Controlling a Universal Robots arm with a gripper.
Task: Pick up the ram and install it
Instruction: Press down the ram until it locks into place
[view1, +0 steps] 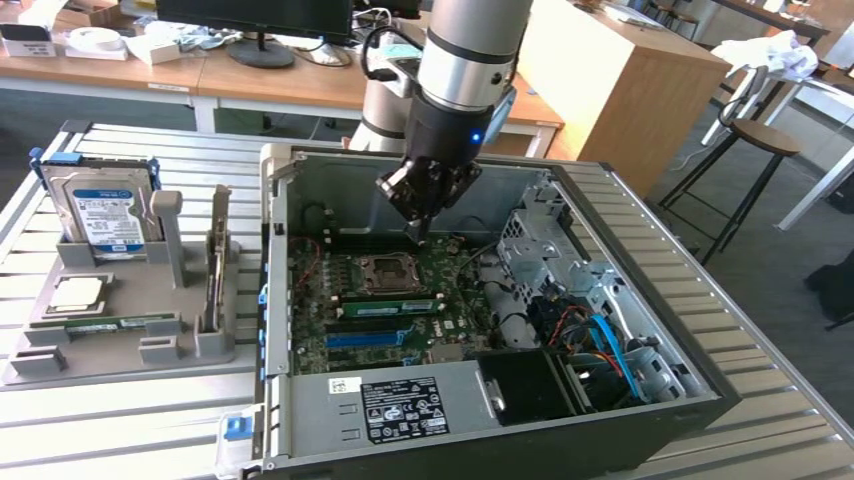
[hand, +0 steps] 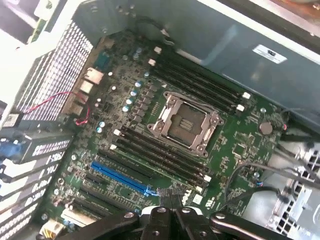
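Observation:
The ram (view1: 120, 323), a narrow green stick with a white label, lies flat in the grey holder (view1: 94, 362) on the exterior view's left, outside the computer case. My gripper (view1: 422, 232) hangs inside the open case (view1: 280, 250), over the motherboard just behind the CPU socket (view1: 387, 268), well away from the ram. Its fingers are shut with nothing between them. In the wrist view the shut gripper (hand: 172, 199) points at the board near the black memory slots (hand: 160, 152) beside the CPU socket (hand: 186, 122), with the long blue slot (hand: 120, 179) alongside.
The grey holder also carries a hard drive (view1: 107, 205), an upright expansion card (view1: 218, 255) and a CPU chip (view1: 76, 293). Inside the case are the power supply (view1: 387, 405), a drive cage (view1: 547, 250) and loose cables (view1: 601, 340). The case walls rise around the board.

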